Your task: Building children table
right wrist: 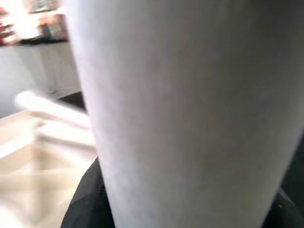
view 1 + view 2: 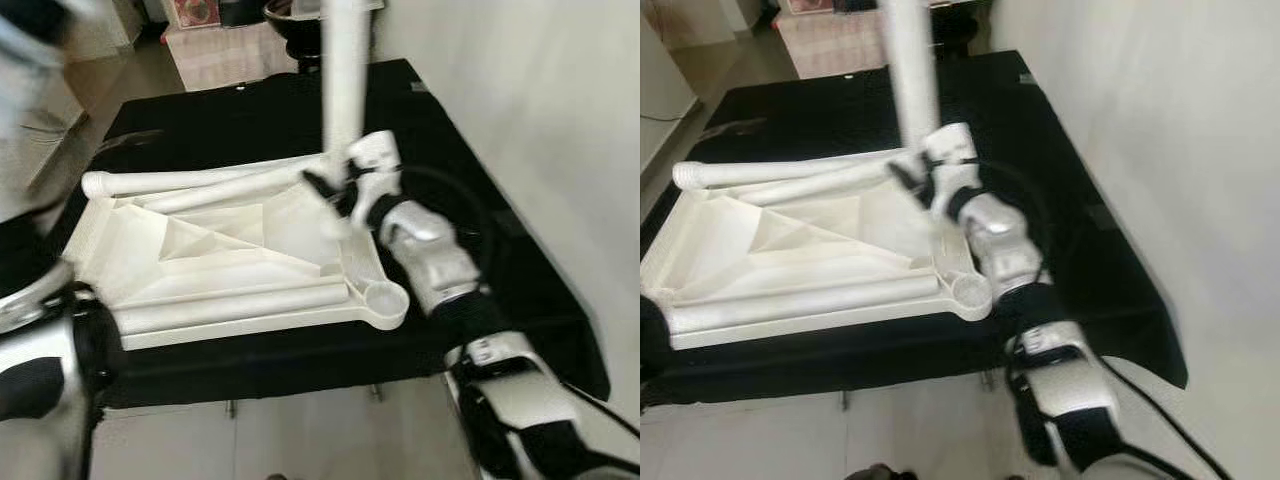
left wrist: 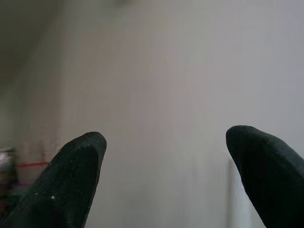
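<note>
So the white plastic children's table top was lying upside down on a black cloth covering the tabletop, ribs facing up, with a round leg socket at its near right corner. Two loose white legs lay along its far edge, around 11 o'clock from the middle of the panel. The right claw was pinching a third white leg that stood pretty much upright at the far right corner, about 1 o'clock. That leg loomed huge and blurry in the right wrist view. The left claw was spread wide, pointed at a plain pale wall, high up at the left side.
</note>
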You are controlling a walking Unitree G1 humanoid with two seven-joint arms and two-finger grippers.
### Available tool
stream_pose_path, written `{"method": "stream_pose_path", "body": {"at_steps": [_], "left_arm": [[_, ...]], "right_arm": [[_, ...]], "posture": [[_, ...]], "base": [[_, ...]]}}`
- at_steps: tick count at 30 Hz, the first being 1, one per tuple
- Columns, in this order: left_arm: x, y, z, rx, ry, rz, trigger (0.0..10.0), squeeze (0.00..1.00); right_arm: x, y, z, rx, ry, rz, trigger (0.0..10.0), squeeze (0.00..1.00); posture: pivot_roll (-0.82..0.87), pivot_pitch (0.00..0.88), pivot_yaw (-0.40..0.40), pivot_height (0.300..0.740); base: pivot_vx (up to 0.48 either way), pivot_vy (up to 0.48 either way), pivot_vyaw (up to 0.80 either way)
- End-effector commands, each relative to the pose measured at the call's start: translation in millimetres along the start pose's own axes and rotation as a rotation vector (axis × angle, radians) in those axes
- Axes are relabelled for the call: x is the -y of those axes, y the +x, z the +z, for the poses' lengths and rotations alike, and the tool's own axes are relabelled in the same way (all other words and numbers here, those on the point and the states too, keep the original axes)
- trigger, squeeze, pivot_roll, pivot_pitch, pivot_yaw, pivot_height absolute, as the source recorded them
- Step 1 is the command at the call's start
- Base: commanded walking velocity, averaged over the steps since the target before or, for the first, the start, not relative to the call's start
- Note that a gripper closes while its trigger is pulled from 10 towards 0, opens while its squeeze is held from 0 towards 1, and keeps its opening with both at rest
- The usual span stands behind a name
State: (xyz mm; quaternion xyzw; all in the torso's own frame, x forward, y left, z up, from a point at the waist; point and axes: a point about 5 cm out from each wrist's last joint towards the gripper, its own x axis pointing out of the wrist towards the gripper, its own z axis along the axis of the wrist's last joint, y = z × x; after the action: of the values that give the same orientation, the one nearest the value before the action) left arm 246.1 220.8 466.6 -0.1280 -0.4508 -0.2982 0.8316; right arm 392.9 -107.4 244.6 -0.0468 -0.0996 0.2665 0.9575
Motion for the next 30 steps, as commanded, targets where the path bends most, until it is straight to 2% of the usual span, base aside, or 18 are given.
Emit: {"method": "stream_pose_path", "body": {"at_steps": [1,2,4,5,6,8,9,11,12,14,16,17,19,20,22,24,26,30], "left_arm": [[3.8,-10.5,15,0.016,0.030,0.009,10.0,1.00],[4.7,-22.9,14,-0.016,0.054,0.043,10.0,1.00],[5.6,-51.5,-8,-0.158,0.091,0.129,10.0,1.00],[5.6,-51.5,-8,-0.158,0.091,0.129,10.0,1.00],[9.3,-73.5,-35,-0.275,0.078,0.177,10.0,0.03],[22.8,-109.0,-75,-0.450,0.032,0.230,10.0,0.00],[22.8,-109.0,-75,-0.450,0.032,0.230,10.0,0.00],[49.6,-148.3,-114,-0.638,-0.021,0.244,10.0,0.00],[49.6,-148.3,-114,-0.638,-0.021,0.244,10.0,0.00],[78.1,-174.5,-136,-0.752,-0.072,0.263,10.0,0.00],[100.4,-183.7,-147,-0.798,-0.138,0.279,10.0,0.00],[100.4,-183.7,-147,-0.798,-0.138,0.279,10.0,0.00],[119.1,-190.5,-155,-0.859,-0.171,0.245,10.0,0.00],[127.3,-197.1,-158,-0.916,-0.153,0.209,10.0,0.00],[132.5,-202.4,-159,-0.952,-0.134,0.191,10.0,0.00],[143.1,-215.6,-162,-1.038,-0.078,0.103,10.0,0.00],[148.1,-222.9,-162,-1.071,-0.048,0.064,10.0,0.00],[154.9,-228.2,-158,-1.079,0.000,-0.007,10.0,0.00]], "right_arm": [[-0.4,3.6,6,0.017,0.017,-0.003,0.0,0.00],[10.4,0.0,10,0.023,0.017,-0.036,0.0,0.00],[22.4,-7.4,18,0.049,0.023,-0.049,7.6,0.00],[22.4,-7.4,18,0.049,0.023,-0.049,7.6,0.00],[20.8,-12.7,24,0.083,0.051,0.015,10.0,0.00],[12.5,-24.4,33,0.135,0.070,0.168,10.0,0.00],[12.5,-24.4,33,0.135,0.070,0.168,10.0,0.00],[0.6,-43.9,35,0.146,0.021,0.358,10.0,0.00],[0.6,-43.9,35,0.146,0.021,0.358,10.0,0.00],[-8.6,-64.0,29,0.110,-0.021,0.514,10.0,0.00],[-16.9,-76.9,24,0.067,-0.051,0.628,10.0,0.00],[-16.9,-76.9,24,0.067,-0.051,0.628,10.0,0.00],[-23.6,-82.8,18,0.028,-0.075,0.692,10.0,0.00],[-26.4,-83.9,14,0.005,-0.088,0.710,10.0,0.00],[-28.2,-85.3,12,-0.011,-0.092,0.720,10.0,0.00],[-29.4,-86.4,10,-0.032,-0.074,0.739,10.0,0.00],[-28.8,-87.0,10,-0.037,-0.056,0.743,10.0,0.00],[-26.0,-85.4,7,-0.049,-0.043,0.734,10.0,0.00]], "posture": [[0.01,0.134,0.074,0.740],[0.01,0.144,0.070,0.740],[0.01,0.152,0.068,0.740],[0.01,0.152,0.068,0.740],[0.01,0.168,0.070,0.740],[0.01,0.187,0.070,0.740],[0.01,0.187,0.070,0.740],[0.00,0.203,0.066,0.740],[0.00,0.203,0.066,0.740],[0.00,0.224,0.070,0.740],[0.00,0.244,0.074,0.740],[0.00,0.244,0.074,0.740],[0.01,0.259,0.075,0.740],[0.01,0.279,0.075,0.740],[0.01,0.285,0.076,0.740],[0.01,0.306,0.079,0.740],[0.01,0.325,0.082,0.740],[0.01,0.353,0.089,0.740]], "base": [[0.000,0.000,0.00],[0.000,0.000,0.00],[0.000,0.000,0.00],[0.000,0.000,0.00],[0.000,0.000,0.00],[0.000,0.000,0.00],[0.000,0.000,0.00],[0.000,0.000,0.00],[0.000,0.000,0.00],[0.000,0.000,0.00],[0.000,0.000,0.00],[0.000,0.000,0.00],[0.000,0.000,0.00],[0.000,0.000,0.00],[0.000,0.000,0.00],[0.000,0.000,0.00],[0.000,0.000,0.00],[0.000,0.000,0.00]]}}
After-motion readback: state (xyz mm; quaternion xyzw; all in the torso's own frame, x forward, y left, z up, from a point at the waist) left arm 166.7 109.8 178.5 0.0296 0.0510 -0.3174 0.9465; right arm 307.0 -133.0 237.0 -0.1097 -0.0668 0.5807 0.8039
